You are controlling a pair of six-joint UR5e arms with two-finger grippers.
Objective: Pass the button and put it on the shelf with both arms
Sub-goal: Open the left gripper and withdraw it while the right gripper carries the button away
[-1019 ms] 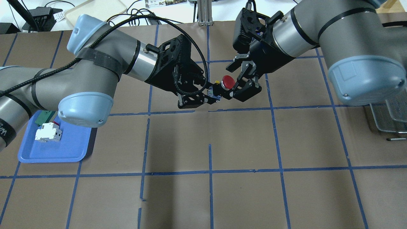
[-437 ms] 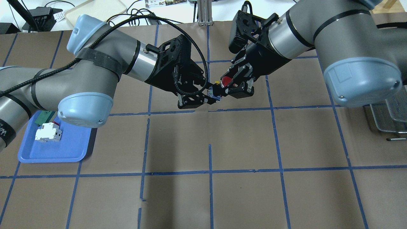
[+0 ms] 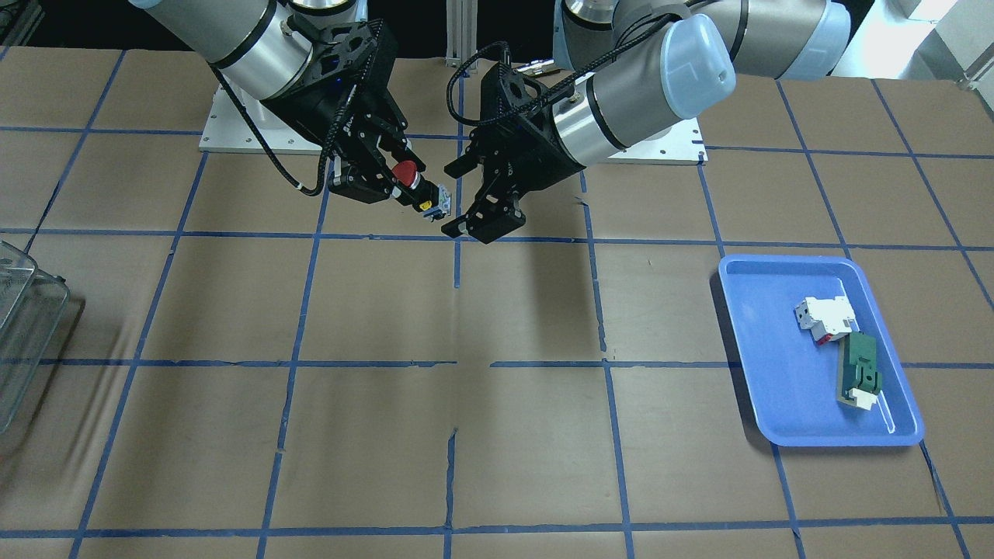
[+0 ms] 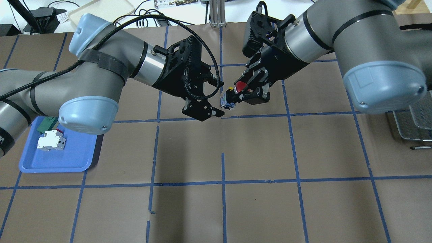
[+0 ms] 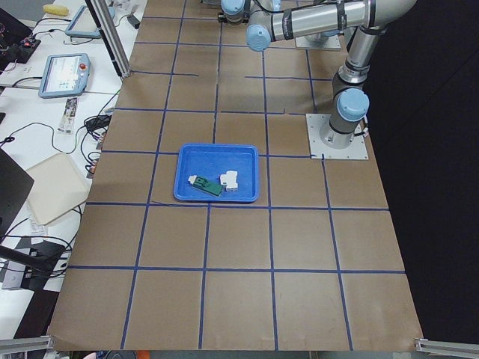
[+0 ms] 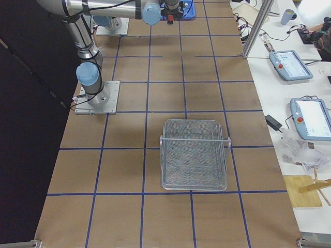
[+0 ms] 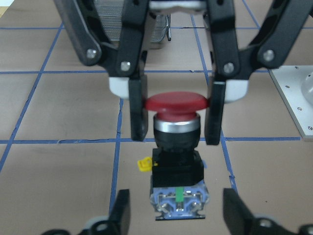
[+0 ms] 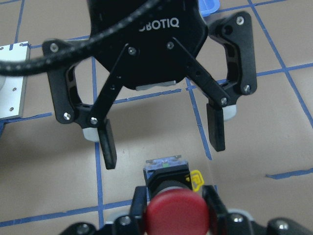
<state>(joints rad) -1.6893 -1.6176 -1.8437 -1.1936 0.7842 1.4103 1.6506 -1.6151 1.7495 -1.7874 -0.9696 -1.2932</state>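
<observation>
A: What changed since a moment back?
B: Hand-over made. A second ago the left jaws pinched the button (image 4: 234, 92) by its rear while the right jaws stood spread round the cap. Now the left arm (image 4: 101, 77) has its jaws released, wide apart and drawn slightly back. The button's rear sits between the tips, touching neither.
A: And the right arm (image 4: 337, 30)?
B: Right jaws clenched on the red cap, one finger on each side. The button is held in the air over the far middle of the table (image 4: 303, 152), its rear pointing at the left arm.
A: Surface?
B: Brown paper with a blue tape grid. Seen from overhead, a blue tray (image 4: 77, 158) lies at the left edge with a white block (image 4: 50, 140) and a green part (image 4: 45, 124) in it. A wire basket (image 6: 194, 155) stands on the right side.
A: Room?
B: A white bench (image 6: 320, 85) runs beyond the far edge, with cables, a cream tray (image 4: 101, 10) and screen pendants (image 6: 289, 64).
A: Writing?
B: White letters "OBOTIQ" (image 8: 159, 23) on the black housing at the left arm's end, with a cable crossing where they begin.
</observation>
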